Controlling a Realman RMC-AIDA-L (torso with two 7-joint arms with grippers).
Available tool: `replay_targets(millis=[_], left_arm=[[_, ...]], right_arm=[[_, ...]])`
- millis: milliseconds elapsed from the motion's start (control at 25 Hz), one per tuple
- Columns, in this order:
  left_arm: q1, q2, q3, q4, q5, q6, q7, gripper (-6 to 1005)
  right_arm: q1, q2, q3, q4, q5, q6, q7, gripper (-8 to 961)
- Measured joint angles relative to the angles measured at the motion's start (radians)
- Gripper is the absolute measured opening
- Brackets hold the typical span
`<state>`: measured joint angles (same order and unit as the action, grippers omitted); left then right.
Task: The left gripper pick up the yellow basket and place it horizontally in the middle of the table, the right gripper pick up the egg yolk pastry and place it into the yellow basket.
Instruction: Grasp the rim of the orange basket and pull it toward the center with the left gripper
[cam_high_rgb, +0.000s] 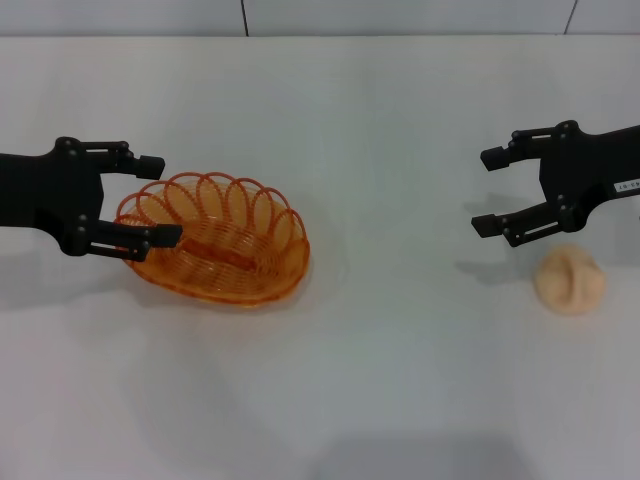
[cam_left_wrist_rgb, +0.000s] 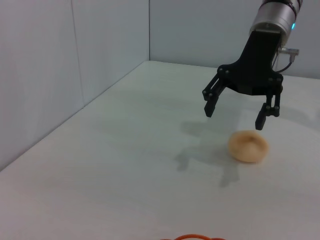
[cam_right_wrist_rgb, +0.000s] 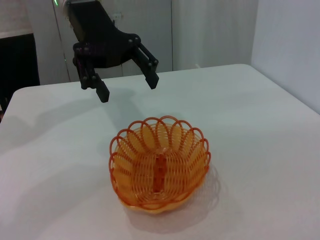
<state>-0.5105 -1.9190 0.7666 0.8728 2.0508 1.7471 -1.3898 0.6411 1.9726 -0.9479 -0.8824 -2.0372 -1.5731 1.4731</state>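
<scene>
The plain white smooth surface (cam_high_rgb: 330, 400) carries everything, and its slickness is the first hazard: anything nudged sideways is likely to slide rather than lift. The oval, shallow, orange-yellow wire-weave basket (cam_high_rgb: 222, 243) sits just ahead of the left pincer (cam_high_rgb: 158, 201), whose jaws are spread wide, one finger over the near rim and the other beside it. From the right wrist view that pincer hangs above and just behind the basket, not touching it. If it closes on a scalloped loop off-centre, the light basket could tip or swing and land crooked instead of horizontal. The right pincer (cam_high_rgb: 485, 192), also wide and holding nothing, hovers above and just beside the small round beige pastry (cam_high_rgb: 570, 281). A descent from this offset could push the pastry away, or too hard a squeeze could crush its soft, creased top.
</scene>
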Motion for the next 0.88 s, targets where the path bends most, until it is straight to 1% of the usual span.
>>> replay_targets(millis=[680, 800, 880], left_arm=[[0.001, 0.0, -0.001, 0.0, 0.0, -0.001, -0.005, 847], [0.001, -0.001, -0.009, 0.002, -0.002, -0.013, -0.033, 847], [0.001, -0.006, -0.03, 0.013, -0.008, -0.034, -0.084, 847]], right_arm=[[-0.001, 0.002, 0.0, -0.001, 0.0, 0.012, 0.001, 869], [-0.008, 0.004, 0.0, -0.006, 0.0, 0.02, 0.001, 869], [-0.013, 0.004, 0.0, -0.01, 0.0, 0.024, 0.001, 870]])
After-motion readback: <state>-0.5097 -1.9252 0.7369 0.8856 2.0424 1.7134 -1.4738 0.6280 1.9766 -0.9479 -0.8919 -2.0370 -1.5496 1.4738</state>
